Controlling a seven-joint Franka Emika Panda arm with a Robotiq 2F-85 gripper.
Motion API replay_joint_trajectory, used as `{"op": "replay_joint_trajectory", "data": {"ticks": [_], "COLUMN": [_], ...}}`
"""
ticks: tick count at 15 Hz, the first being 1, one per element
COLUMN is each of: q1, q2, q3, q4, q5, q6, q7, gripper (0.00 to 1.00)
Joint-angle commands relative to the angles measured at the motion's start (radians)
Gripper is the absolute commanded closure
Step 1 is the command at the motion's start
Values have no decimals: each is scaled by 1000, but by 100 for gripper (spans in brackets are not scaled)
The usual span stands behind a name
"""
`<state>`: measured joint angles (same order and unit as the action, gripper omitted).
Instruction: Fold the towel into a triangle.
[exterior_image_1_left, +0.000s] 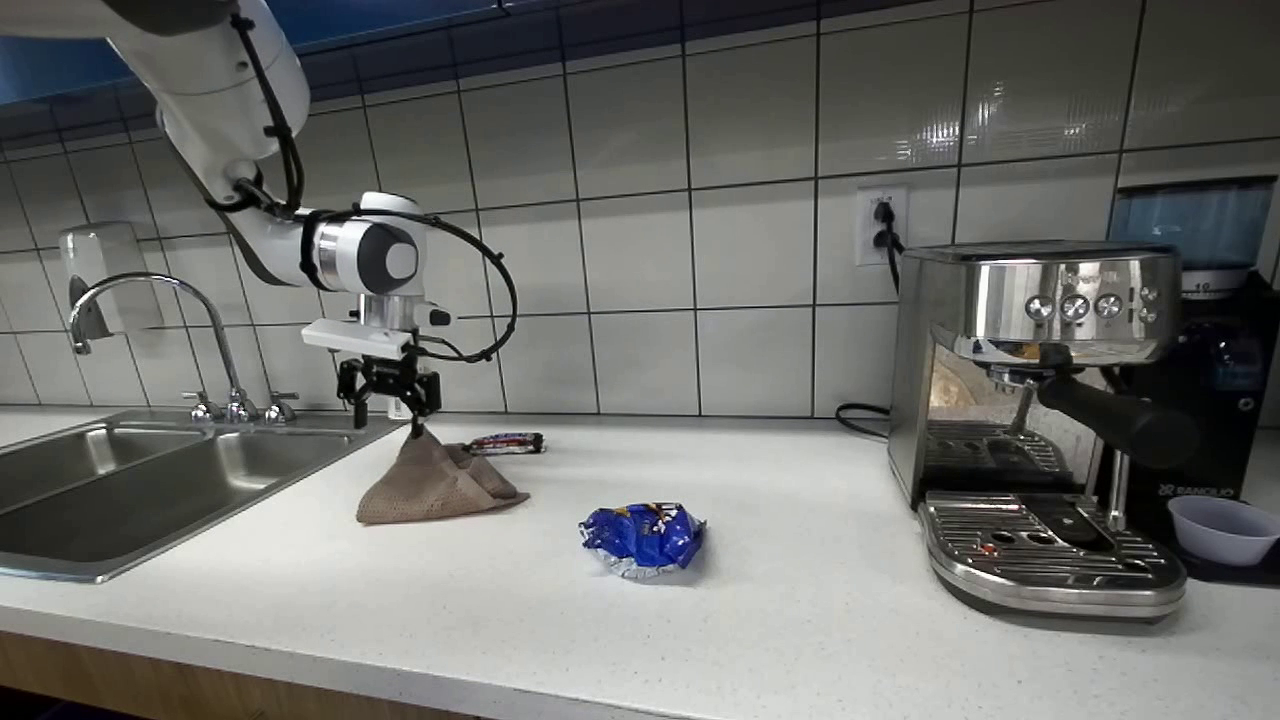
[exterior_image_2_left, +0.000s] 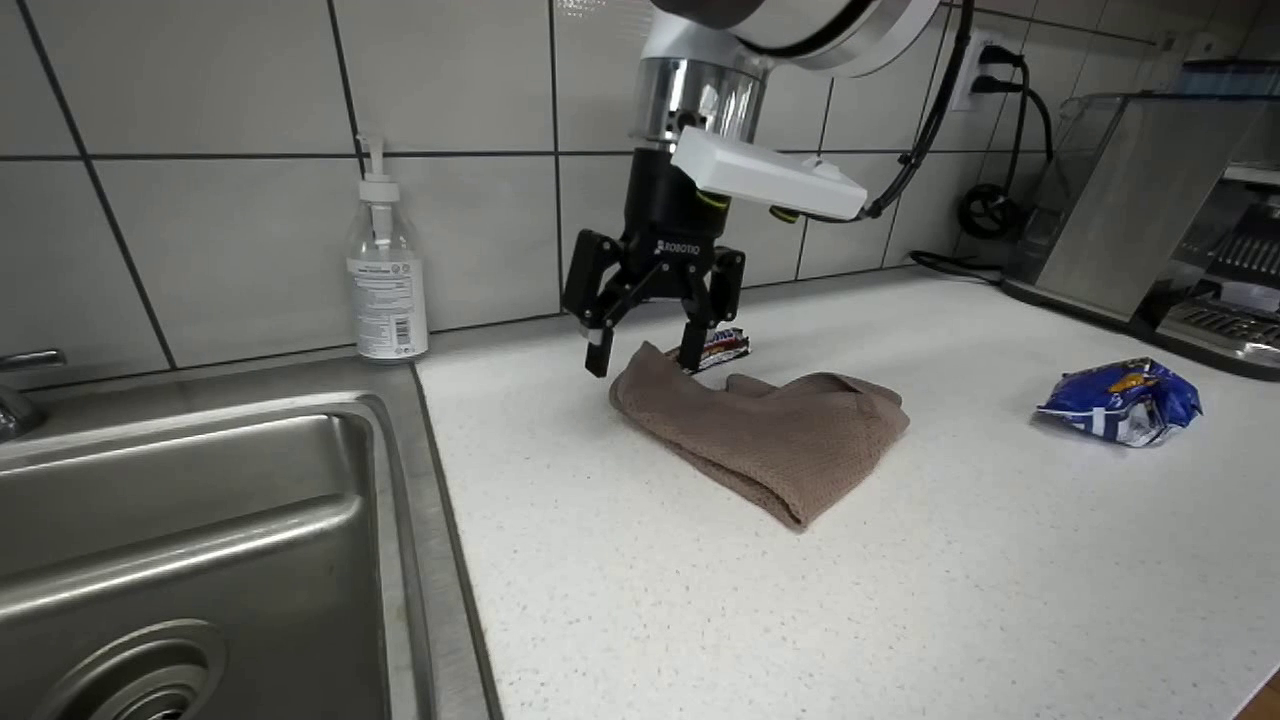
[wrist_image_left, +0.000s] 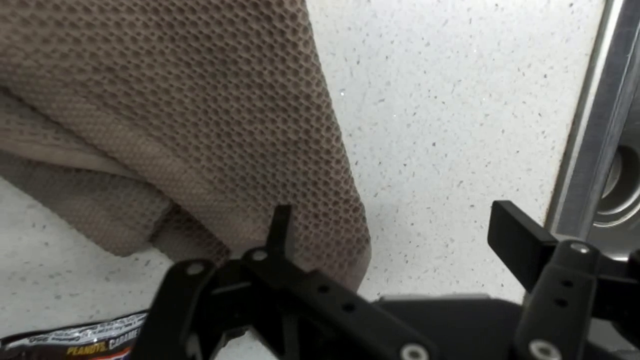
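End effector (exterior_image_2_left: 645, 357) stands open, gripping nothing, at the raised corner of the brown waffle-weave towel (exterior_image_2_left: 770, 430), whose bulk lies on worktop (exterior_image_2_left: 650, 600) away from sink (exterior_image_2_left: 408, 520) and frontward, so next pinch probably means shifting that way.

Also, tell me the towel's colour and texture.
The towel is brown with honeycomb dimples, best seen in the wrist view.

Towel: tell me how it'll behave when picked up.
The towel will probably droop: it lies in soft, rumpled folds. Those loose layers may well shift or open out. Its dimpled weave, seen in the wrist view, suggests a surface unlikely to slip.
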<state>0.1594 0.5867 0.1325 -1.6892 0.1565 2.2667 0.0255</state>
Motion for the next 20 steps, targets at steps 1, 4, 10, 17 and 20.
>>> {"op": "replay_joint_trajectory", "data": {"ticks": [1, 4, 10, 17, 20], "q1": [-3, -8, -10, -20, -26], "q2": [-63, -106, -216, -354, -417], "q3": [3, 6, 4, 4, 2], "q4": [-58, -112, -264, -443, -515], "q5": [-11, -6, -5, 6, 11], "q6": [-13, -8, 2, 22, 28], "q7": [0, -7, -4, -8, -9], "gripper": [0, 0, 0, 0, 0]}}
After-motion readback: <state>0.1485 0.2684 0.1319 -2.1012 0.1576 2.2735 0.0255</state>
